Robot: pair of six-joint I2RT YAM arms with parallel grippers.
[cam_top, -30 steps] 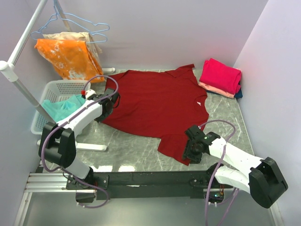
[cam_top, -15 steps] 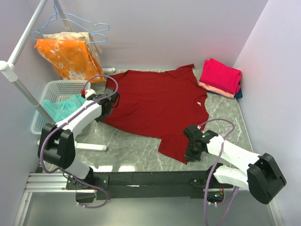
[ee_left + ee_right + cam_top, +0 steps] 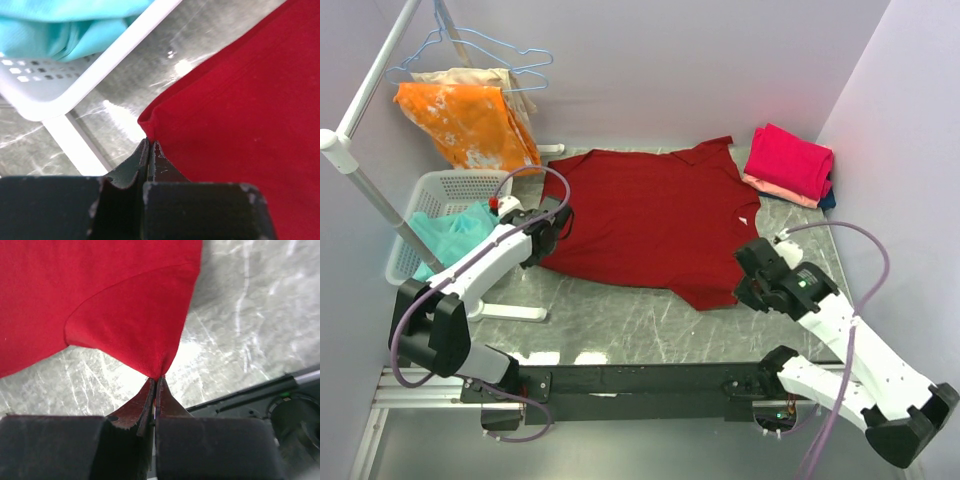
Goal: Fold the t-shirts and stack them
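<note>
We pinch red shirt, spread mid-frame on worktop; left claw and right claw both clamped on its edges | done: stack, upper right | left: fold this; teal shirt, left

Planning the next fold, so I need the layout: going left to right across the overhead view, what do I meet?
white basket → left tool → maroon t-shirt → right tool → folded shirt stack
</note>
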